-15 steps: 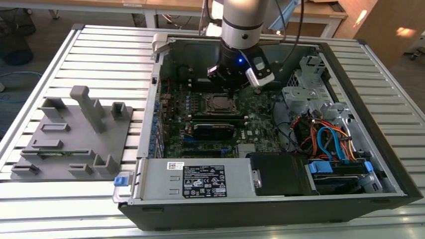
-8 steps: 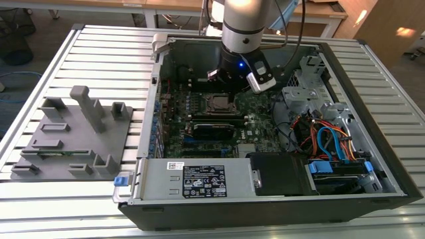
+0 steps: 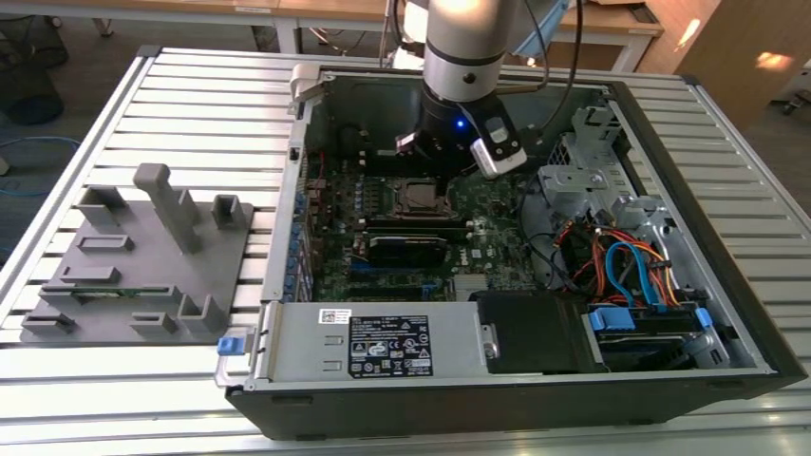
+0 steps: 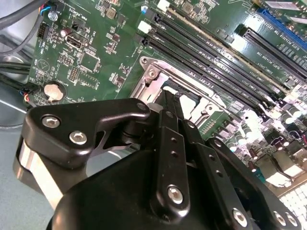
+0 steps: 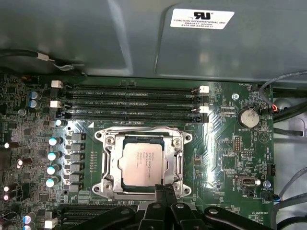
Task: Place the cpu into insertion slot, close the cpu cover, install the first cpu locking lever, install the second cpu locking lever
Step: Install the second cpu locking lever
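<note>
Slatted metal tabletop (image 3: 152, 95) carries an opened computer case (image 3: 507, 399) lying on its side, with wooden desks behind it. Reaching straight down into that case from above is the arm (image 3: 464, 47), its silver-grey column vertical and its black wrist head low over the motherboard (image 3: 380, 247), a blue light glowing on the head.

At the arm's tip the gripper (image 5: 164, 189) has its two slim black fingers (image 4: 169, 112) pressed together with no gap between them and nothing held. In the first wrist view the closed tip sits right at one edge of the socket frame, at the rim of the cpu cover (image 5: 108, 163); I cannot tell whether it touches the metal.

The cpu (image 5: 144, 164) lies flat and square inside the insertion slot (image 3: 415, 197), its dull silver top showing through the window of the cover, which lies down flat around the chip. Screws mark the corners of the silver frame.

Just beyond the socket run the long black memory slots (image 5: 134, 101), parallel to one another, with white latches at their ends. A round coin battery (image 5: 249, 116) sits on the green board near them, and a row of small capacitors (image 5: 52, 163) lines the socket's other side.

Farther out in the exterior view, a labelled power supply box (image 3: 380, 344) lies along the case's near edge, orange and blue cables (image 3: 628, 266) bunch towards that view's right, and a grey fixture tray (image 3: 140, 256) with upright posts rests on the table at its left.
</note>
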Robot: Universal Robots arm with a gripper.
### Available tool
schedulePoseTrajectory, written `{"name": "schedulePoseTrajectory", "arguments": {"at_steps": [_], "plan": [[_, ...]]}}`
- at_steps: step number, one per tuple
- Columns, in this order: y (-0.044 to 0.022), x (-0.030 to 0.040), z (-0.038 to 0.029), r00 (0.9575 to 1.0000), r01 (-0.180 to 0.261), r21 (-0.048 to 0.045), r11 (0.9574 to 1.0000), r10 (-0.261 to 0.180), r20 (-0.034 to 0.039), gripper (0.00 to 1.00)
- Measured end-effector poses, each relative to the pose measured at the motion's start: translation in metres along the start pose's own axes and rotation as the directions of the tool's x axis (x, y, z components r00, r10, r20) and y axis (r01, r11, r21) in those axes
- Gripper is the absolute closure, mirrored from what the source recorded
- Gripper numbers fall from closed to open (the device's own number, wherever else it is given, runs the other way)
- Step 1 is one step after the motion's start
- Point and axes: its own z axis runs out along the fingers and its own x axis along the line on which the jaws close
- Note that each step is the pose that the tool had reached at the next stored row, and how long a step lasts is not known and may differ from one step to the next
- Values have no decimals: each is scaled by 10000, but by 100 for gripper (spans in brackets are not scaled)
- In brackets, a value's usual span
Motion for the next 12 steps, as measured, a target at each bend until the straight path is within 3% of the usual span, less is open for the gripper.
{"name": "schedulePoseTrajectory", "arguments": {"at_steps": [3,7,10,12], "plan": [[-6,-2,1,10000,1,1,10000,-1,-10,90],[-29,-6,-1,9999,-7,-1,10000,7,-102,90],[-44,-6,-2,9999,-7,1,10000,7,-103,90],[-110,-5,-6,9999,-8,-2,10000,8,-104,90]]}}
